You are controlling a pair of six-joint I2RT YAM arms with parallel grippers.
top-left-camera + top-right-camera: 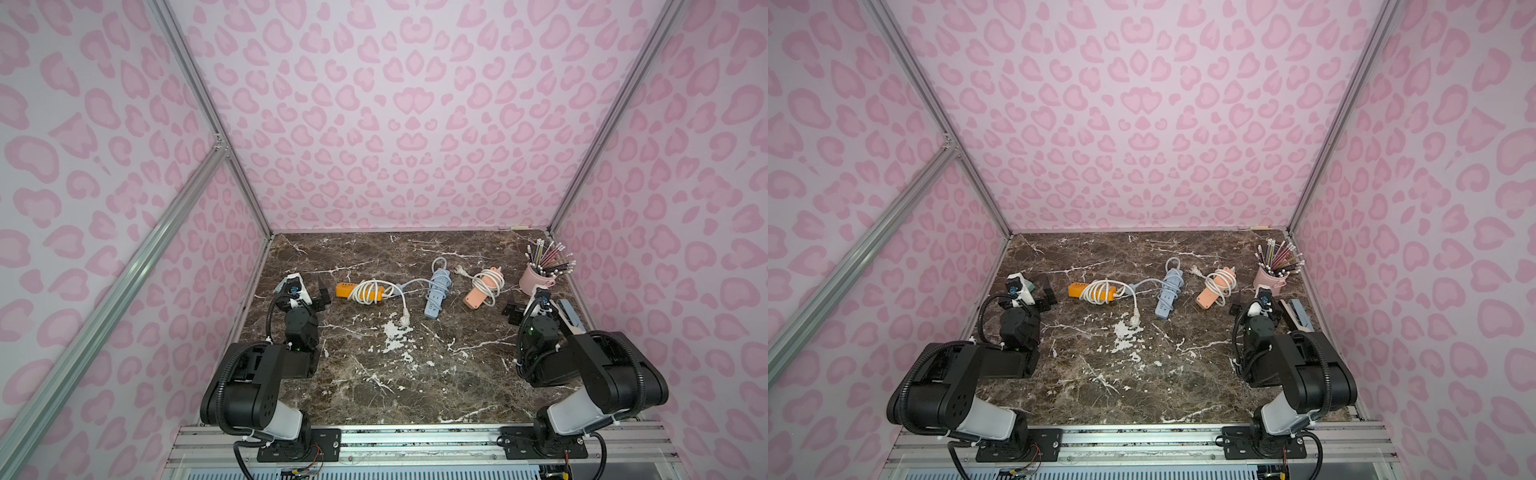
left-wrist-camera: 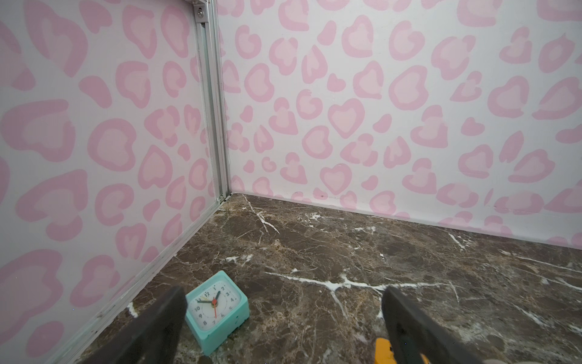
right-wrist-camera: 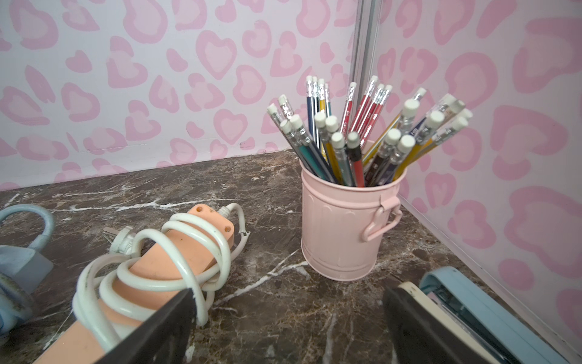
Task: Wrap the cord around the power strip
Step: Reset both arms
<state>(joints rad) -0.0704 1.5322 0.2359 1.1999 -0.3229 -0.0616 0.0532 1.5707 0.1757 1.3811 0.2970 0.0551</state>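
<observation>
Although cord (image 1: 357, 291) already loops around the orange strip (image 1: 343, 289) in both top views, the wrap looks unfinished to me. A loose tail leaves the strip's right end and drops to the plug (image 1: 405, 319), which lies flat on the tabletop (image 1: 374, 382) at mid-frame. Gathering that tail seems to be what is left. To its right, the blue strip (image 1: 434, 301) and the peach strip (image 1: 473, 299) look bound in their own cords, though the blue one still has a loose tail running left. A pencil cup (image 1: 534, 282) stands at the far right, with a stapler (image 1: 569, 313) just below it in the frame. The left gripper (image 1: 308, 289) sits just left of the orange strip and the right gripper (image 1: 534, 305) sits just right of the peach strip. Both are spread wide and hold nothing.

The left wrist view shows glossy brown stone veined with white. A small teal clock (image 2: 217, 310), boxy with rounded corners, is at lower left, partly behind one dark finger. A corner of smooth orange plastic peeks out at the bottom beside the other finger, and only bare tabletop shows between it and the clock.

The right wrist view fills its lower left with the peach strip, a matte plastic bar under round, rubbery white coils, some of them slack. The cup at centre is a ribbed pink metal pail holding eraser-tipped pencils. The pale blue stapler lies at lower right, behind one finger.
</observation>
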